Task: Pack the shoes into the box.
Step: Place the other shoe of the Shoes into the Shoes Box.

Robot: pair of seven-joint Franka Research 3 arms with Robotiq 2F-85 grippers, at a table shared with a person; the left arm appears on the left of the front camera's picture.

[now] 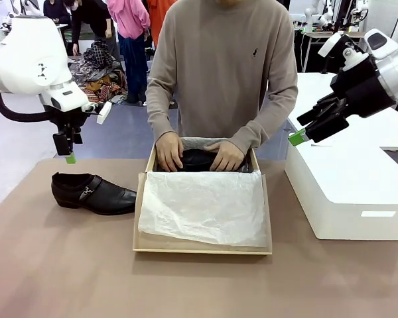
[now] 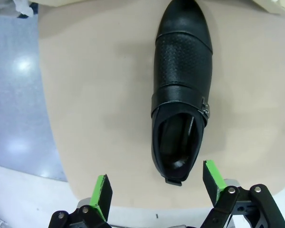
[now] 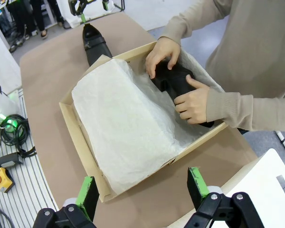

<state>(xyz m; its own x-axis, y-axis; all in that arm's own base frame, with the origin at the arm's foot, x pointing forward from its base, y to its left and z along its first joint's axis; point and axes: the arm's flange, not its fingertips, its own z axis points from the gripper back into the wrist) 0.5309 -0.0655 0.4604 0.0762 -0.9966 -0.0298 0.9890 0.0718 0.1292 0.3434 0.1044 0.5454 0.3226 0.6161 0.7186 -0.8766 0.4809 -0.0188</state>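
A: Lying where?
B: One shoe [image 1: 198,159] is pressed into the box's [image 1: 202,250] far end by the person's hands [image 1: 169,151]; the other shoe [image 1: 93,192] is left of the box, on the worktop [image 1: 53,265].
A: Robot?
B: The left hand [image 2: 157,176] and right hand [image 3: 141,184] are held spread, either side of the box.

Front camera: fixed at my side of the desk [image 1: 66,278], facing across it to the person [image 1: 219,66] at the far edge, middle range. Left wrist camera: looks straight down, close, on the shoe [image 2: 180,85] by the desk's left edge. Right wrist camera: higher, tilted down across the box [image 3: 80,140] from the right. Front and right wrist views share shoe, box and person.
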